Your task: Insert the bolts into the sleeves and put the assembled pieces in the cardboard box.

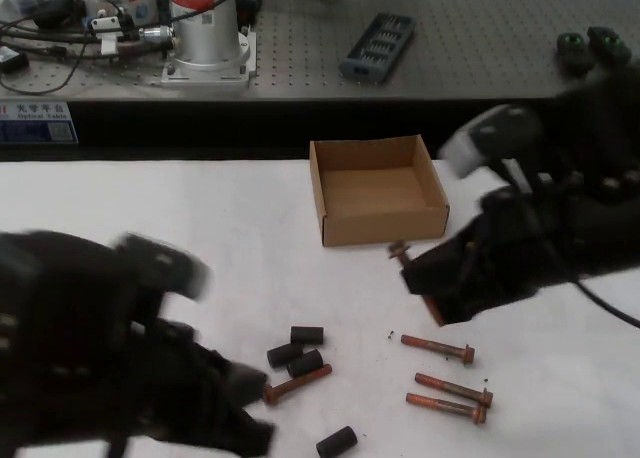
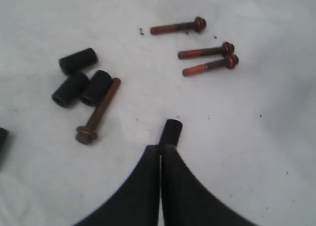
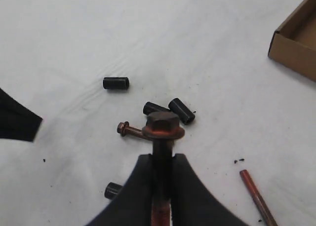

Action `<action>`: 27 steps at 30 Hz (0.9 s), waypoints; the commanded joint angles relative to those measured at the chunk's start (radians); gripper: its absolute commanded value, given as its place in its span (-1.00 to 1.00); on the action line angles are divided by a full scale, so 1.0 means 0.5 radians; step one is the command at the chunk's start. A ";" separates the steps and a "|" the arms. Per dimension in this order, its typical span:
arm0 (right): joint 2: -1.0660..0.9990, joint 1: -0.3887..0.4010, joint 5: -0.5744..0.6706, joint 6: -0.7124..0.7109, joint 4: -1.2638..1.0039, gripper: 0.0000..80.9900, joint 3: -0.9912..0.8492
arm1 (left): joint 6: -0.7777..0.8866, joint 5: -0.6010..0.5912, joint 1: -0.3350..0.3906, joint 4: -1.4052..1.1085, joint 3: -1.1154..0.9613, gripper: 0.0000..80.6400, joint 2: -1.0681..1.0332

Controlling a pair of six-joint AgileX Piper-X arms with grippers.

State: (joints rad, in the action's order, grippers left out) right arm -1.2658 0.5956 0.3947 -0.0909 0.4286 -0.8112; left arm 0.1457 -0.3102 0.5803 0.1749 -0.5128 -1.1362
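My right gripper [image 3: 162, 159] is shut on a rusty bolt [image 3: 163, 132], held head-up above the white table just in front of the cardboard box [image 1: 375, 190]; in the high view that bolt [image 1: 400, 253] sticks out of the gripper [image 1: 428, 290]. My left gripper [image 2: 160, 148] hovers shut with nothing between its fingers. A black sleeve [image 2: 171, 132] lies on the table just past its tips. Three more sleeves [image 2: 79, 80] lie in a cluster beside a loose bolt [image 2: 98, 110]. Three further bolts [image 2: 207, 46] lie on the cloth beyond.
The box stands open and holds nothing. A lone sleeve [image 1: 337, 441] sits near the front edge. Behind the white table runs a perforated bench with a metal post [image 1: 205, 23], cables and a dark rack [image 1: 377, 46].
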 commanded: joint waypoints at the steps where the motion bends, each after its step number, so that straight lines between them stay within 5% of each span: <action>1: 0.159 -0.039 0.062 0.128 -0.092 -0.97 0.101 | -0.218 -0.058 0.171 -0.111 -0.015 -0.96 -0.260; 8: 0.521 -0.039 0.047 0.182 -0.092 -0.97 0.331 | -0.421 -0.014 0.265 0.096 -0.202 -0.50 -0.477; 27: 1.117 -0.039 -0.007 0.286 -0.107 -0.97 0.685 | -0.845 0.020 0.285 0.887 -0.890 -0.32 -0.983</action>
State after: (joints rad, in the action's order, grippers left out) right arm -0.7168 0.5811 0.3922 0.0493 0.3929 -0.4668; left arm -0.2638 -0.3187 0.7117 0.5873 -0.9425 -1.6038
